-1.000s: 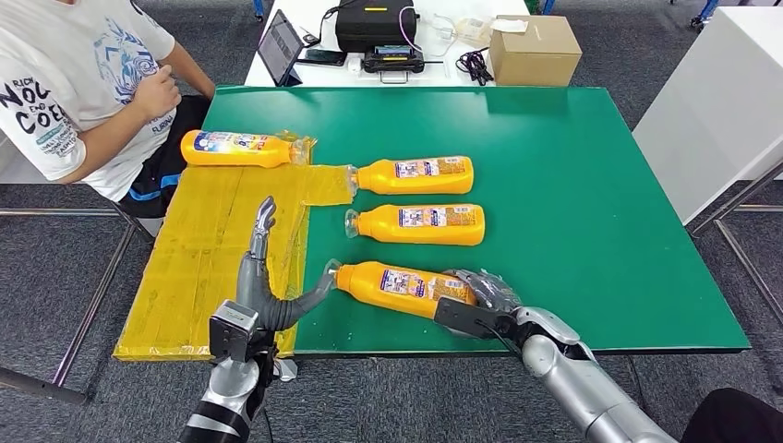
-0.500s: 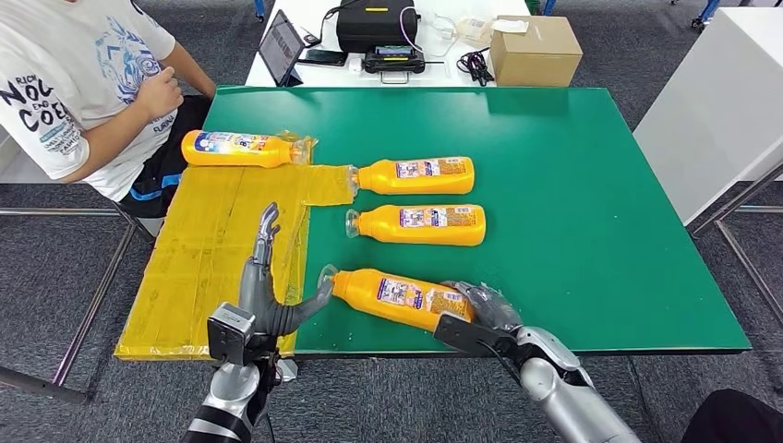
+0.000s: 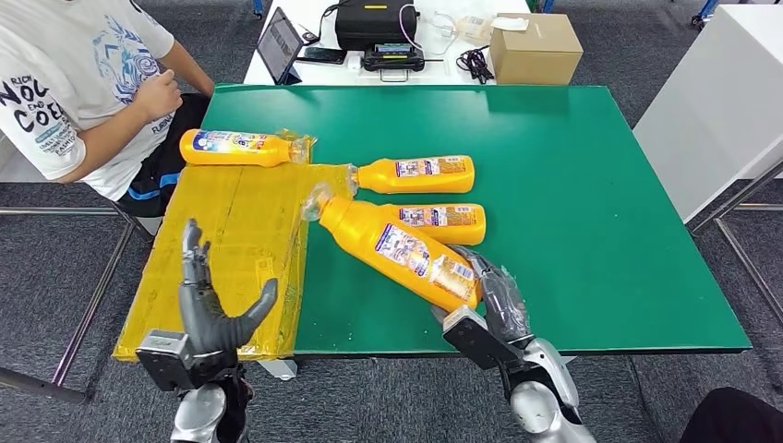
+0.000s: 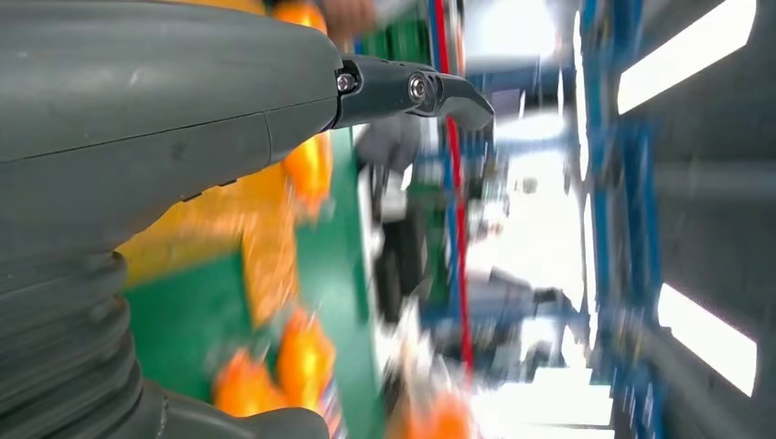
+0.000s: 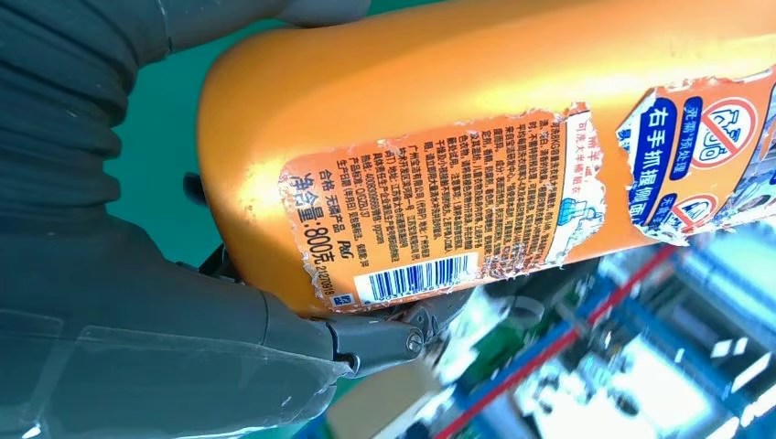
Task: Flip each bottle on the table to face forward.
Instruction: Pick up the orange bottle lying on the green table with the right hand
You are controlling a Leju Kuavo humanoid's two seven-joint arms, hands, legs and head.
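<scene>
My right hand (image 3: 487, 297) grips the base of an orange bottle (image 3: 392, 245) and holds it lifted and tilted, cap toward the far left, back label up. In the right wrist view the same orange bottle (image 5: 476, 165) shows its barcode label, with my right hand (image 5: 165, 311) wrapped round its base. Two more orange bottles lie on the green table (image 3: 572, 185): one (image 3: 415, 174) at the centre, another (image 3: 448, 222) partly behind the lifted one. A fourth bottle (image 3: 238, 149) lies at the far left. My left hand (image 3: 210, 314) hovers with fingers spread, holding nothing, over the yellow mat (image 3: 222, 249).
A seated person (image 3: 83, 83) in a white T-shirt is at the table's far left corner. Behind the green table a white table (image 3: 305, 72) carries a cardboard box (image 3: 534, 48), a black case (image 3: 374, 23) and a tablet (image 3: 280, 44).
My right hand has raised the near bottle off the table and swung its cap end up and away. My left hand has moved away from the neck and drawn back to the left.
</scene>
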